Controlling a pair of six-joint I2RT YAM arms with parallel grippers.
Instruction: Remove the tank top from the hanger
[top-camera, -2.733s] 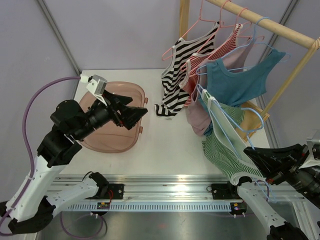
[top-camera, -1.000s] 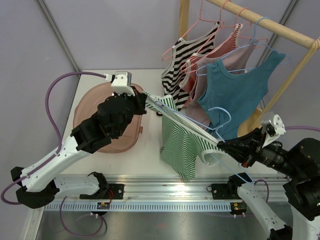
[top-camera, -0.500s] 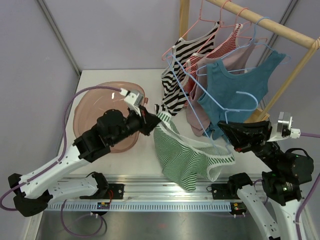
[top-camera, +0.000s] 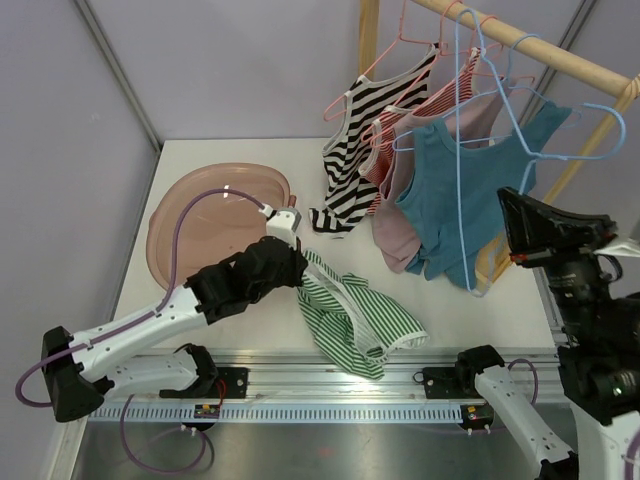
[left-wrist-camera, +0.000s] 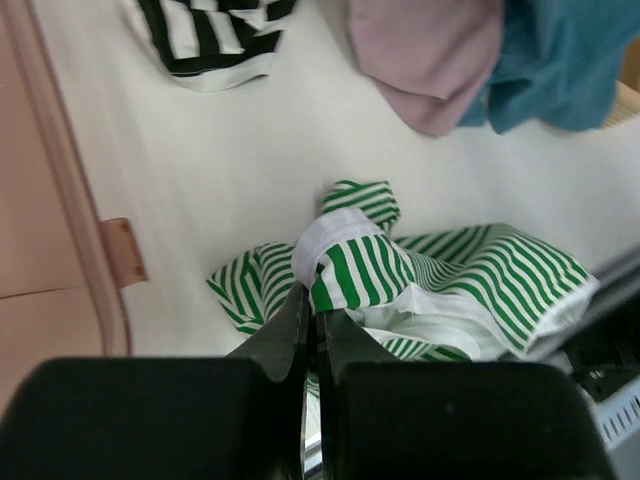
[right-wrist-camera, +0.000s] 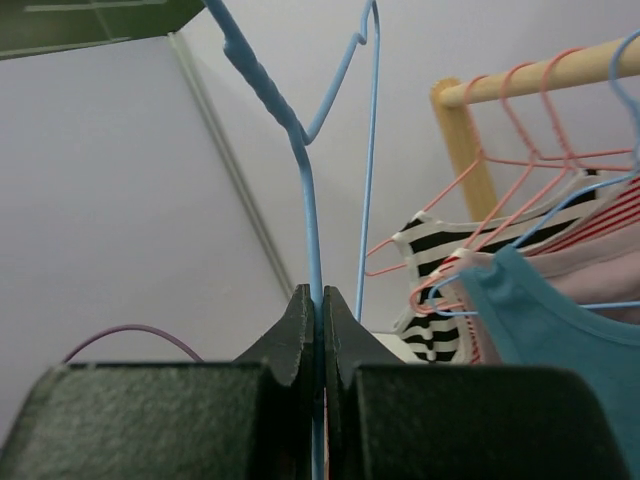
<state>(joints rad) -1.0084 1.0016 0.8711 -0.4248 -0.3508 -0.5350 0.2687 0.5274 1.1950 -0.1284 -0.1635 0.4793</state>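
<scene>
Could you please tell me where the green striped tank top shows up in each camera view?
Top external: the green striped tank top lies crumpled on the table, lower centre, pinched by the left hand.
Left wrist: mid-frame, just beyond that hand.
Right wrist: not in view; the right hand holds the blue hanger.
Shared landmark: the black-and-white striped tank top, in all three.

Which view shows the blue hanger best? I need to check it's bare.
Top external: the whole blue hanger shows, bare, held up by the right gripper. Right wrist shows only a stretch of its wire pinched between the fingers. Left wrist shows the tank top, no hanger.
</scene>
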